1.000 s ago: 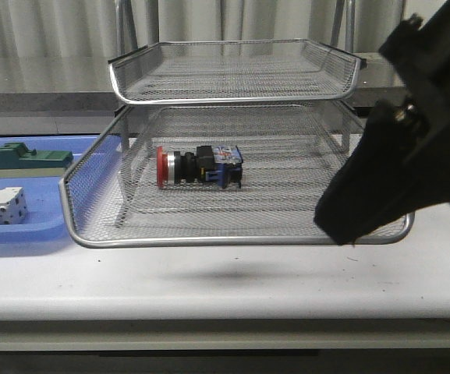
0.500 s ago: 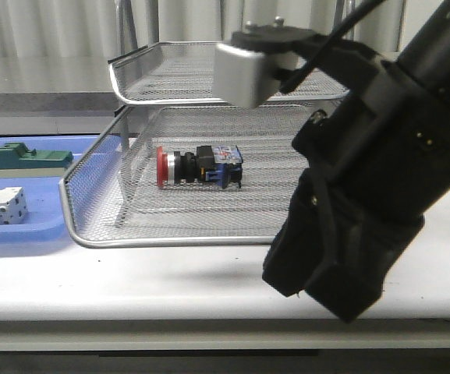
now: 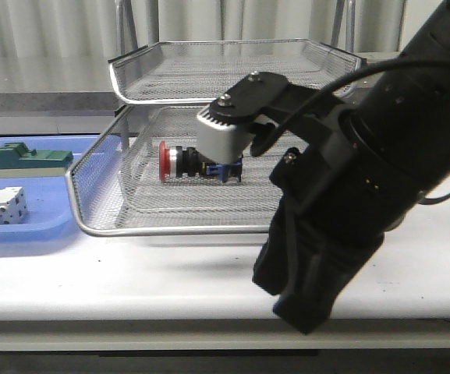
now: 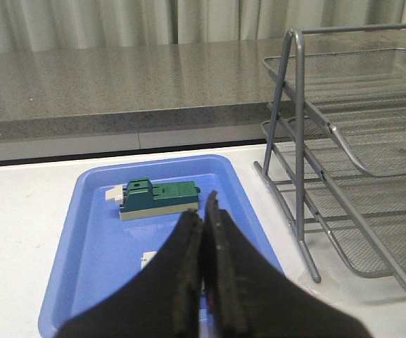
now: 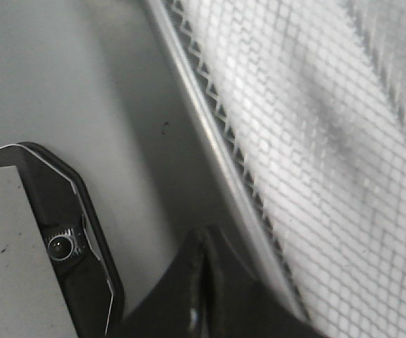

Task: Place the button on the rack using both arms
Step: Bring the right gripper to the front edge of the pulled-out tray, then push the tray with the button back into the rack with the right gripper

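Button [image 3: 197, 162] placement looks done already: it lies on its side in the lower tier of the rack [image 3: 92, 226], long axis running nine to three o'clock, red cap toward nine o'clock and blue block toward three. From the front, the right arm [image 3: 349, 210] fills the near side of the table [image 3: 131, 288], its grey block just in front of the button's blue end. In the right wrist view the right gripper [image 5: 201, 282] is closed on nothing, just beside the rack's chrome rim. The left gripper [image 4: 204, 239] is also closed and empty, held level in front of the blue tray [image 4: 83, 282] with the rack at about two o'clock from it. The right arm is clearly the nearer one.
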Controlling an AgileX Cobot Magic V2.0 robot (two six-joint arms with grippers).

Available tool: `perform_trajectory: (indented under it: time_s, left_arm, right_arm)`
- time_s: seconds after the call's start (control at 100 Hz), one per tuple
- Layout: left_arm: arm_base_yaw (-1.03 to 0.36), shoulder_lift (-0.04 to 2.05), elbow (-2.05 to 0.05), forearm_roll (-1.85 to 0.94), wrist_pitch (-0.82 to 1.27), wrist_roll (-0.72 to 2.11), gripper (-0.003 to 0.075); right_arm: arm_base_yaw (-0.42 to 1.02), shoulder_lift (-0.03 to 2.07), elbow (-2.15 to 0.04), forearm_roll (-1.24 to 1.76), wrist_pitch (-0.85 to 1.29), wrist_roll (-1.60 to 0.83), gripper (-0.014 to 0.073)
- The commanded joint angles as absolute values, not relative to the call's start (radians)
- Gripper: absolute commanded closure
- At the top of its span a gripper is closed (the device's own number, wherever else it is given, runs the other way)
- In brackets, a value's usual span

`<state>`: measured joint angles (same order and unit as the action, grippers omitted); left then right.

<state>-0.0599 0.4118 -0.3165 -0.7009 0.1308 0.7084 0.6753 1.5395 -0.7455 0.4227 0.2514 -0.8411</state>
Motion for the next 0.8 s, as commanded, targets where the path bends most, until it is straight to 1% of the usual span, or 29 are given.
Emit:
perform_trajectory:
  time_s: [0.0, 0.13, 0.36, 0.52, 0.67, 0.79]
  left_arm:
    - [-0.057, 0.418, -0.346, -0.718, 0.064, 0.702, 0.074]
    - [-0.057, 0.418, -0.346, -0.718, 0.064, 0.702, 0.074]
    - [-0.057, 0.418, -0.346, -0.718, 0.064, 0.702, 0.074]
    - [-0.057, 0.418, -0.346, -0.718, 0.064, 0.702, 0.074]
    - [-0.057, 0.418, -0.346, -0.718, 0.064, 0.702, 0.074]
    - [-0.057, 0.418, -0.346, -0.718, 0.064, 0.702, 0.074]
  right_arm:
    - [0.647, 1.514, -0.794, 0.419, 0.163, -0.848, 0.0662]
    - [0.591, 1.53, -0.849, 0.39, 0.163, -0.848, 0.0663]
    - [0.495, 1.64, -0.985, 0.357, 0.181, -0.848, 0.0663]
    - [0.484, 1.651, -1.037, 0.357, 0.212, -0.848, 0.0663]
    - [0.484, 1.648, -1.055, 0.36, 0.307, -0.841, 0.0663]
    - [0.484, 1.637, -1.058, 0.375, 0.379, -0.774, 0.0661]
